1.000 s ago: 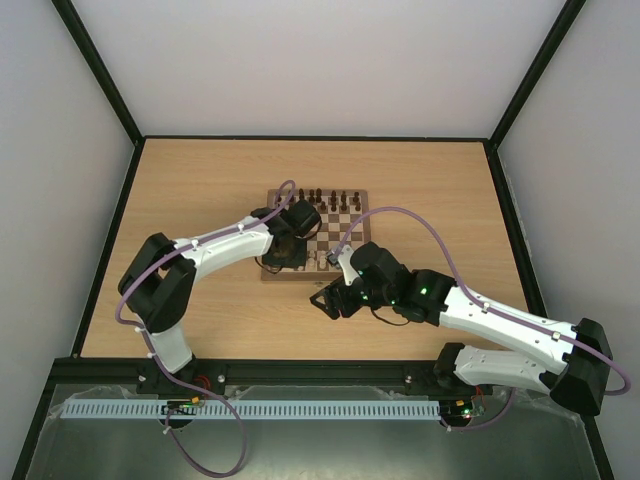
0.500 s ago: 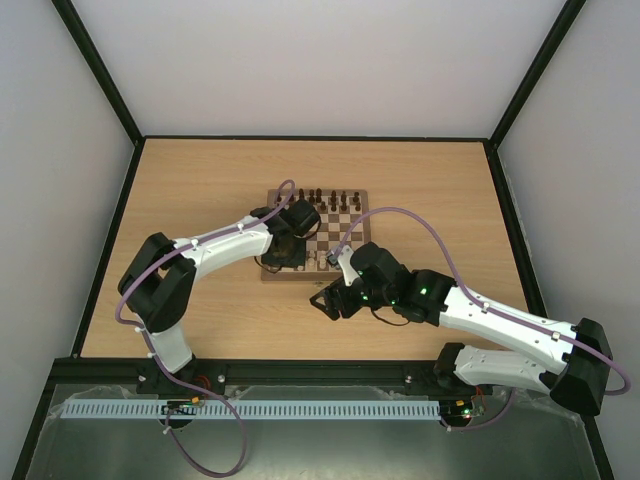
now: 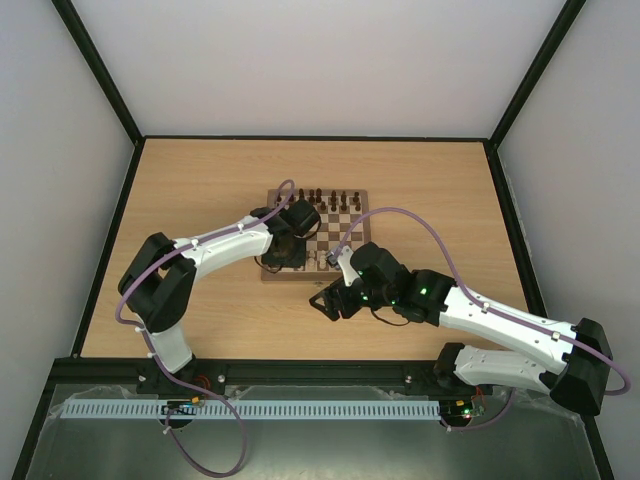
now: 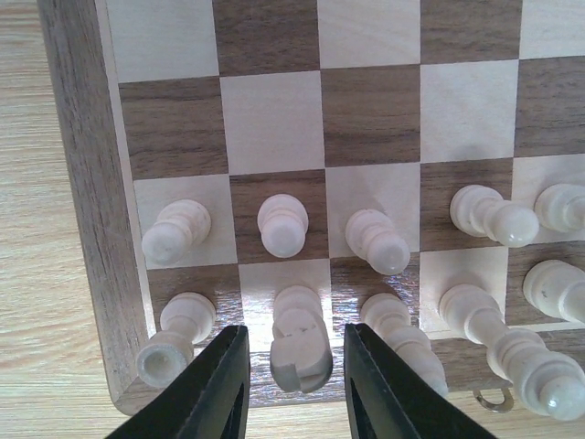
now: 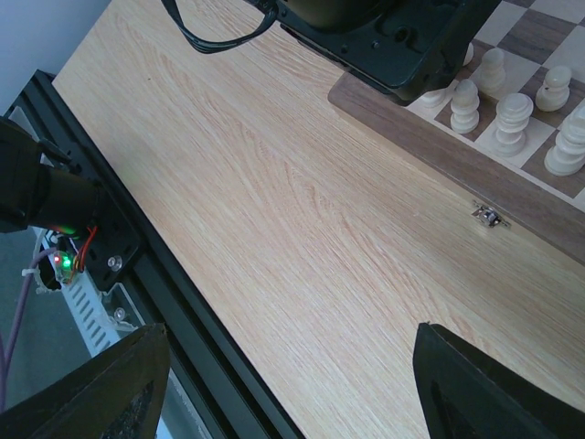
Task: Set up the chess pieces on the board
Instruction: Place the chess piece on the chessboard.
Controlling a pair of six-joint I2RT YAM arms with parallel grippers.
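Note:
The board [image 3: 364, 215] lies mid-table, and its left border [image 4: 78, 183] and near-left corner fill the left wrist view. Pale chess pieces stand in its two nearest rows: pawns [image 4: 281, 224] behind, larger pieces in front. My left gripper [image 4: 294, 384] hovers at the near edge, open. Its fingers [image 4: 219, 389] flank a pale knight [image 4: 300, 347] standing on a cream square, with a small gap on each side. My right gripper [image 3: 328, 300] hangs open and empty over bare table in front of the board, its fingers [image 5: 119, 384] wide apart.
Dark brown pieces [image 3: 325, 197] line the board's far rows. A small metal latch [image 5: 487, 217] sits on the board's front edge. The left arm's wrist [image 5: 393, 37] looms over the board's near-left corner. The black table frame [image 5: 155, 274] runs close to the right gripper.
The left jaws have parted and let go of the pale knight, which now stands on its own. Neither arm has visibly shifted.

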